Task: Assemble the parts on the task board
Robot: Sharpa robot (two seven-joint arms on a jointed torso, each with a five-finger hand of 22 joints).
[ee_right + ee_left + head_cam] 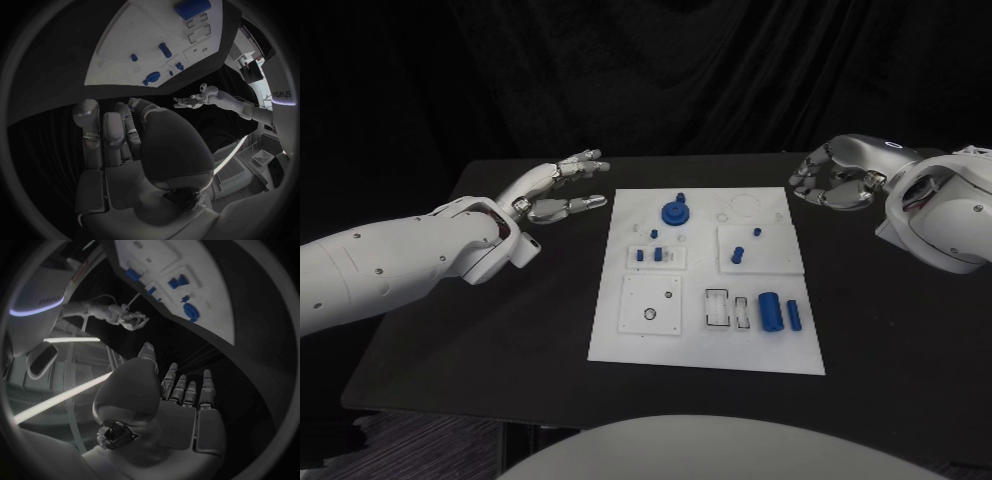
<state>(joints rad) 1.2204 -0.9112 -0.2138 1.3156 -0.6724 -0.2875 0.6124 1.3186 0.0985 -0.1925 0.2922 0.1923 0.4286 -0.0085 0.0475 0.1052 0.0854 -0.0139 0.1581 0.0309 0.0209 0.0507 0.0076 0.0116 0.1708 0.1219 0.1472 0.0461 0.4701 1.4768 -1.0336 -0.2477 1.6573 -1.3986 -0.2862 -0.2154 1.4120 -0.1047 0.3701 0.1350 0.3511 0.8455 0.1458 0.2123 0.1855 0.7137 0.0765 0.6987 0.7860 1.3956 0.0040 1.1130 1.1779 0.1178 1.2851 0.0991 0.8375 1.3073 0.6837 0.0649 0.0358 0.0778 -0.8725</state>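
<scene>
The white task board (711,345) lies in the middle of the black table. On it, a round blue part with a peg (675,212) sits near the far edge. Small blue pegs (646,255) stand in the middle blocks. A thick blue cylinder (770,310) and a thinner one (793,316) lie near the right edge. My left hand (560,190) hovers beside the board's far left corner, fingers spread and holding nothing. My right hand (837,178) is off the far right corner, also holding nothing. The wrist views show straight fingers on the left hand (181,400) and curled fingers on the right hand (125,145).
The board carries raised square blocks (652,304) and two narrow slots (717,307). Bare black table (488,340) lies to the left, right and front of the board. A dark curtain hangs behind the table's far edge.
</scene>
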